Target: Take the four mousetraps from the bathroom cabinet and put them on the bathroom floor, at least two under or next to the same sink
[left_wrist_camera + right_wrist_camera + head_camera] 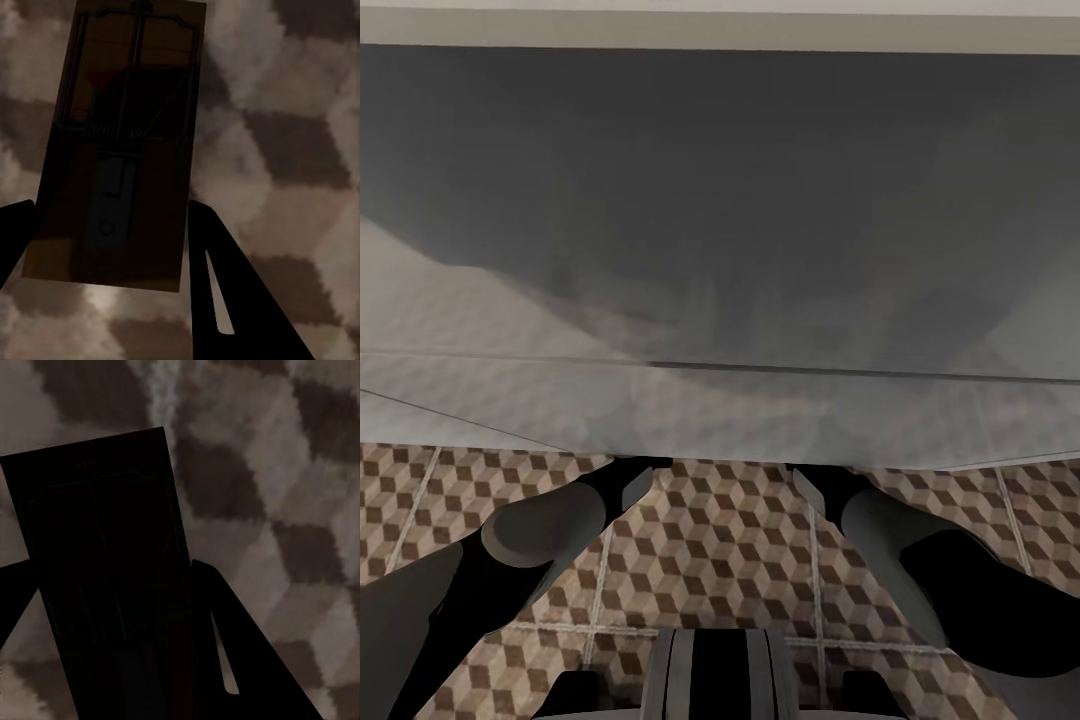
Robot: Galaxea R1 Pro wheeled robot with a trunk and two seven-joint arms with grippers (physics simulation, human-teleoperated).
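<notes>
Head view: your two dark arms reach forward under a wide pale grey slab (720, 200) that hides both wrists; cube-patterned brown, beige and white tiled floor (730, 540) below.

Left wrist view: your left gripper (109, 240) has its black fingers (225, 285) pinching a flat tan-brown wooden mousetrap (112, 142) with dark metal spring and bar, a dim red spot near its far end, blurred floor tiles behind.

Right wrist view: your right gripper (112, 607) holds a second flat mousetrap (105, 555), nearly black in shadow, its edges against the fingers (225, 637); details too dark to tell. Tiles and a pale grout line (161, 394) behind.
</notes>
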